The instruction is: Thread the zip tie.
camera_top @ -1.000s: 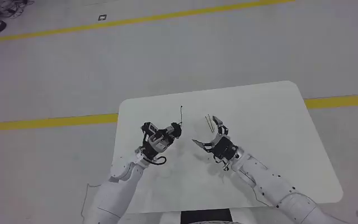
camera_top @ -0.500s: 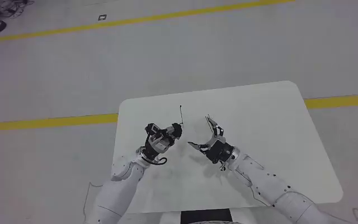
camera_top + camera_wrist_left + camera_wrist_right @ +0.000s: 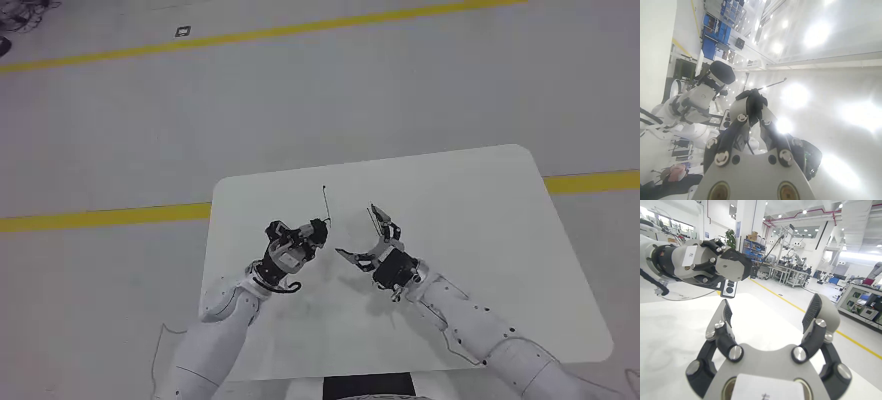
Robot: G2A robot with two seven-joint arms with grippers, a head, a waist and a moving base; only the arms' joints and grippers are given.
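Note:
A thin black zip tie (image 3: 325,204) sticks up out of my left gripper (image 3: 312,236), which is shut on its lower end above the white table (image 3: 480,200). In the left wrist view the zip tie (image 3: 772,84) juts out past the closed fingertips (image 3: 751,94) and ends in a small head. My right gripper (image 3: 362,238) hangs just to the right of the left one, open and empty. In the right wrist view its two ribbed pads (image 3: 811,309) stand wide apart, with the left gripper (image 3: 734,265) and the zip tie (image 3: 772,248) in front of them.
The white table stretches bare to the right and toward the far edge. Beyond it lies grey floor with a yellow line (image 3: 100,217). Racks and workbenches (image 3: 791,275) stand far off in the room.
My right gripper has shifted a little left, closer to the left gripper. The left gripper has edged slightly right with the zip tie still in it.

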